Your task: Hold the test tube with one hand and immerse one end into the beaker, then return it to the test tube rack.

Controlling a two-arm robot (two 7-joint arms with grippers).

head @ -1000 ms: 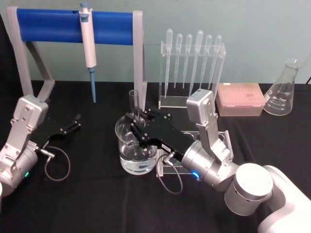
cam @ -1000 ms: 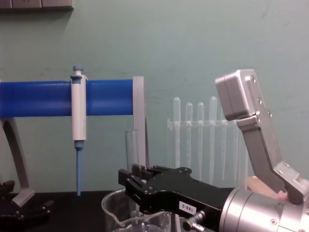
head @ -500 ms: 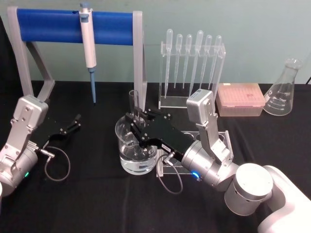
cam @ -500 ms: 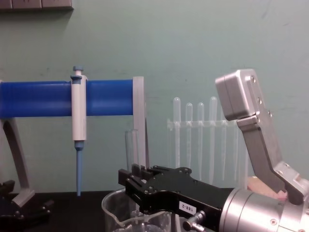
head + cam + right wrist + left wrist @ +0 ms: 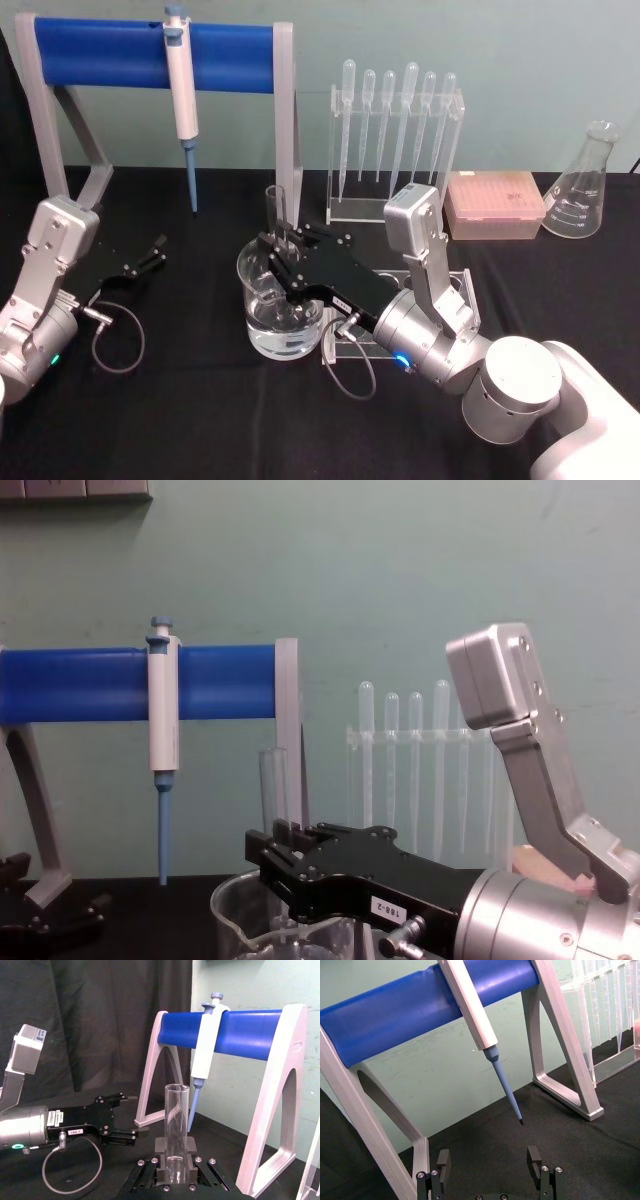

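Over the beaker (image 5: 280,300) at table centre, the right gripper (image 5: 283,262) reaches in level from the right, its 2 fingers clamped on the test tube (image 5: 277,215), which stands upright w/ its lower end down in the beaker and its open rim above. Left gripper (image 5: 152,250) sits parked at far left, fingers spread apart, holding nothing. Vs 0.5 s ago: no visible change, same pose.

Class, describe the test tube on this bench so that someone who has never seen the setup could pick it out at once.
Start at the blue bar stand at the back left; in front of its right leg stands the beaker. The test tube stands upright in it, gripped by the right gripper. Unlike the thin bulb-topped pipettes racked behind, it is a straight clear tube with an open rim.
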